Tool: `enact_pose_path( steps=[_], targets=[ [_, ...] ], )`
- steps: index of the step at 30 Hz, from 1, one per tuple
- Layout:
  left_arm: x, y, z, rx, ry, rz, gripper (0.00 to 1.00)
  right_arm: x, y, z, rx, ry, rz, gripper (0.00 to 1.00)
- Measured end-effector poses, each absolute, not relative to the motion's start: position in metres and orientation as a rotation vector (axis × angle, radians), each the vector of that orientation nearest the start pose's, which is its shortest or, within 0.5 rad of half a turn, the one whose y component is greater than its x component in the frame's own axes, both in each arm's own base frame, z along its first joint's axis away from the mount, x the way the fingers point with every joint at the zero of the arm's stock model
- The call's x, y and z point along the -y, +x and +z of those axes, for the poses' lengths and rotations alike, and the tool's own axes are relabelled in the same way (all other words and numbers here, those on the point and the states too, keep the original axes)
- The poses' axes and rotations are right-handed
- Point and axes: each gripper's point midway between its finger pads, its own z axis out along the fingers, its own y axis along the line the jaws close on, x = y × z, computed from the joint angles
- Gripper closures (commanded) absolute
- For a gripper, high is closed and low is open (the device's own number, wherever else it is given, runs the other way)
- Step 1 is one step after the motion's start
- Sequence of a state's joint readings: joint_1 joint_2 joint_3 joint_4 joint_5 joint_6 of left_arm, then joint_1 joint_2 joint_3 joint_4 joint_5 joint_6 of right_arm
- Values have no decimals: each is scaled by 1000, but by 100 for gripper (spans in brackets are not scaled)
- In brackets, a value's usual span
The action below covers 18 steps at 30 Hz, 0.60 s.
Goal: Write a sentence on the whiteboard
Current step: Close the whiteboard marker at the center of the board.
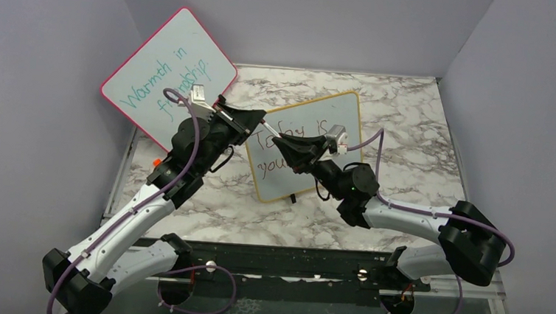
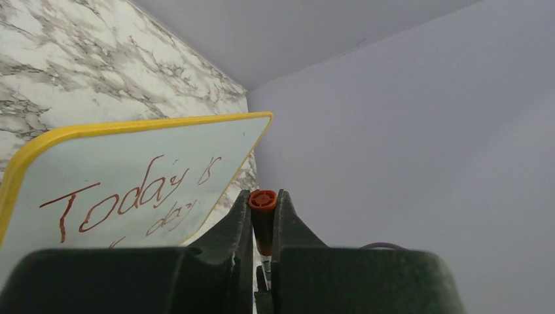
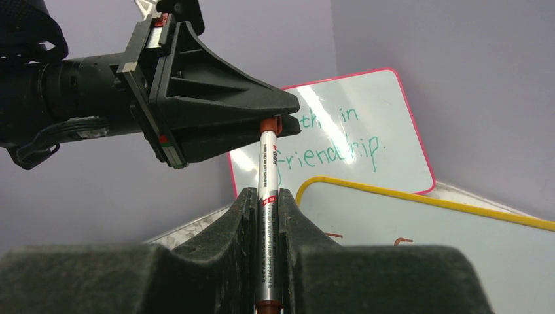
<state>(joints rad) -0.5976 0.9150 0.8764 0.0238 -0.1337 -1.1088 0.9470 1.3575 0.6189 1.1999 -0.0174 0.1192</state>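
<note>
Gripping a marker [image 3: 268,163] between them, the 2 arms are meeting over the middle of the marble tabletop [image 1: 410,129]. The right claw [image 3: 268,193] is clamping its 2 fingers on the silver barrel, which is standing up between the pads in the right wrist view. The left claw [image 3: 275,124] is reaching in from the left and pinching the marker's red-brown top end. In the left wrist view that round red end [image 2: 263,199] is sitting tight between the left claw's [image 2: 264,204] fingers, with no gap showing on either side.

From the top camera, the left claw [image 1: 258,119] and the right claw [image 1: 285,137] are pointing at each other above the upper left part of the whiteboard [image 1: 345,110], with the thin marker [image 1: 273,129] bridging them.

The whiteboard, yellow-framed, is resting on the tabletop near its centre, turned a little askew, just right of the pink-framed board [image 1: 170,68] that is leaning in the back left corner and carrying teal writing. The whiteboard is propped up, not lying flat.

The sentence [image 2: 124,196] is showing in red-brown strokes: "Today is" on the upper line and "day" below it in the left wrist view, while the top camera is showing "you" [image 1: 269,164] starting line 2, the rest being hidden under the right claw.
</note>
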Motion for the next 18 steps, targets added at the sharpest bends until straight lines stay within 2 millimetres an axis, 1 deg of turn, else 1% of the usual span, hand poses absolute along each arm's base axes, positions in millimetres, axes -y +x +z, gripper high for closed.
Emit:
enact_pose_path(
  steps=[4, 6, 11, 18],
  targets=[
    [218, 287, 353, -1620, -567, -1267, 100, -351, 243, 325, -1059, -471, 971, 99],
    [218, 288, 348, -1615, -580, -1282, 100, -351, 244, 324, -1068, -454, 980, 99],
    [219, 286, 343, -1602, -598, -1317, 100, -349, 247, 320, -1094, -391, 1013, 99],
    [215, 284, 341, -1541, -633, -1360, 100, -353, 249, 318, -1104, -354, 1059, 99]
  ],
)
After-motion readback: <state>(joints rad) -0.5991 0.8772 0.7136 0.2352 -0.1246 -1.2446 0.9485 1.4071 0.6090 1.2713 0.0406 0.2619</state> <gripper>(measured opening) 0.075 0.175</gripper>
